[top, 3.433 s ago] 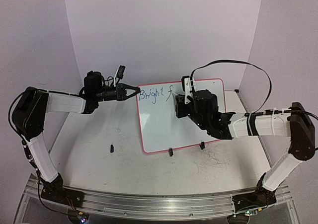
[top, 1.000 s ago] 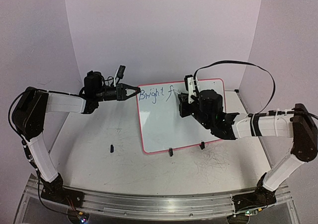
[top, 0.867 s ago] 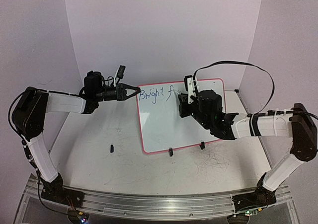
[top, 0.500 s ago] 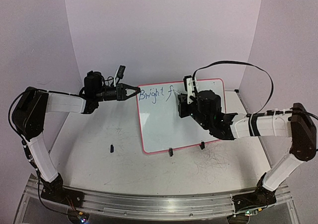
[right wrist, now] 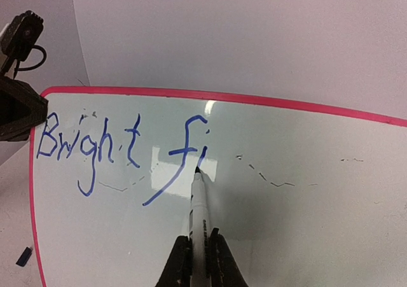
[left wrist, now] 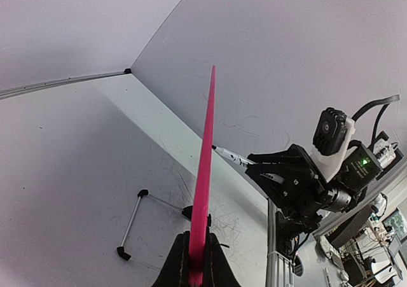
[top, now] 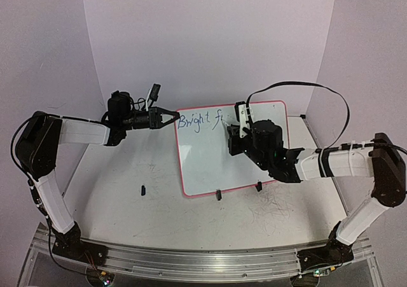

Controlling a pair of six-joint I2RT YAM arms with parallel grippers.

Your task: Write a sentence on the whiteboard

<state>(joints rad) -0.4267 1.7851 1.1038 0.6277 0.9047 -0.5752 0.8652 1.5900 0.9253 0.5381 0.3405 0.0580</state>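
The whiteboard (top: pixel 206 163), white with a pink rim, stands tilted at mid table. The sentence (top: pixel 196 121) reads "Bright f" in blue, with a short new stroke after the f. It is also plain in the right wrist view, sentence (right wrist: pixel 121 148) on the whiteboard (right wrist: pixel 305 191). My left gripper (top: pixel 173 116) is shut on the board's upper left rim; in its own view the left gripper (left wrist: pixel 198 265) pinches the pink rim (left wrist: pixel 205 166) edge-on. My right gripper (top: pixel 235 131) is shut on a white marker (right wrist: pixel 198 214), right gripper (right wrist: pixel 199 254), with the tip touching the board at the foot of the new stroke.
A small black cap (top: pixel 143 189) lies on the tabletop left of the board. Two black clip feet (top: pixel 218 195) hold the board's near edge. Grey scribbles (top: pixel 273 207) mark the table at the right. A wire stand (left wrist: pixel 130 220) props the board from behind. Purple walls enclose the back and sides.
The right gripper has shifted slightly and the marker has drawn a short stroke to the right of the f. The left arm and the board have stayed still.
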